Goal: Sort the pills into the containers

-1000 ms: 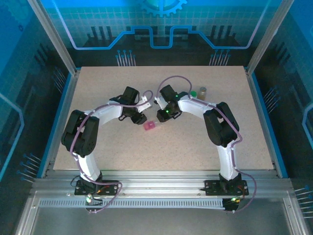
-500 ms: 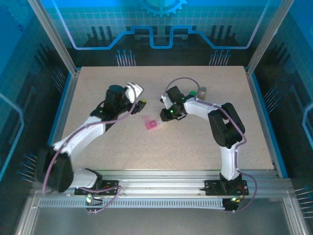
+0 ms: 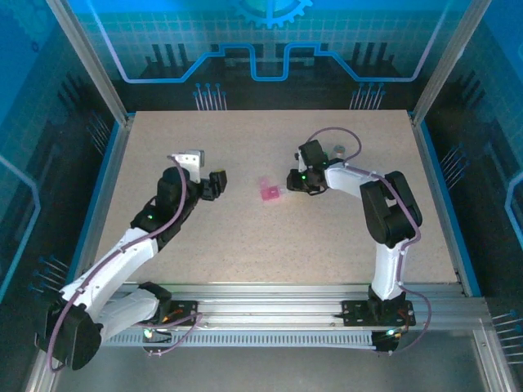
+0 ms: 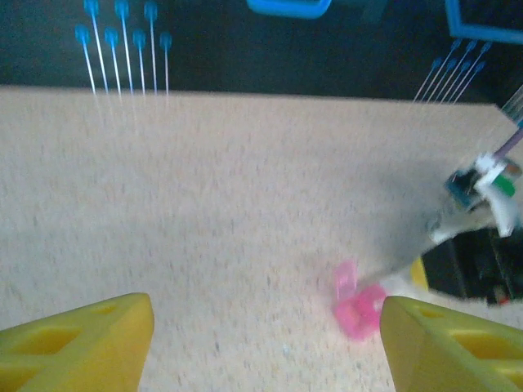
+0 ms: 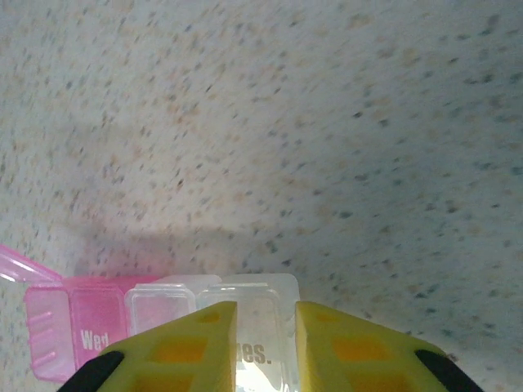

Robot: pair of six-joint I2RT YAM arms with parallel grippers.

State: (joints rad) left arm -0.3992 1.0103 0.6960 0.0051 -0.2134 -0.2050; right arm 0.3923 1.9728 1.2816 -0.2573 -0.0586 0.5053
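My left arm reaches out long and high, going from its base at the near left corner slantwise toward the middle of the table [image 3: 245, 253]. Its wrist turns to the right. My left pincer [image 3: 219, 180] is wide open, and between its two yellow fingers [image 4: 82, 343] it holds nothing.

My right arm rises from its base at the near edge and bends sharply near the right edge. Its forearm then reaches left, low over the surface. My right pincer [image 3: 292, 180] is at the middle of the table, a little toward the far edge. Its yellow fingers [image 5: 343, 347] stand almost together, with only a narrow slit between them. In the right wrist view they are over the clear cells of the pill box [image 3: 268, 191]. I cannot tell if they pinch it or only touch it.

The pill box lies between my two pincers, just beside the right one and apart from the left one. Its pink cell is marked "Wed" and its lid stands open on the left. The clear cells lie next to it, partly covered by my fingers.

A small vial [image 3: 337, 149] stands upright behind my right forearm, toward the far right corner. The forearm and its purple cable [image 3: 339, 135] are between the vial and the near edge.
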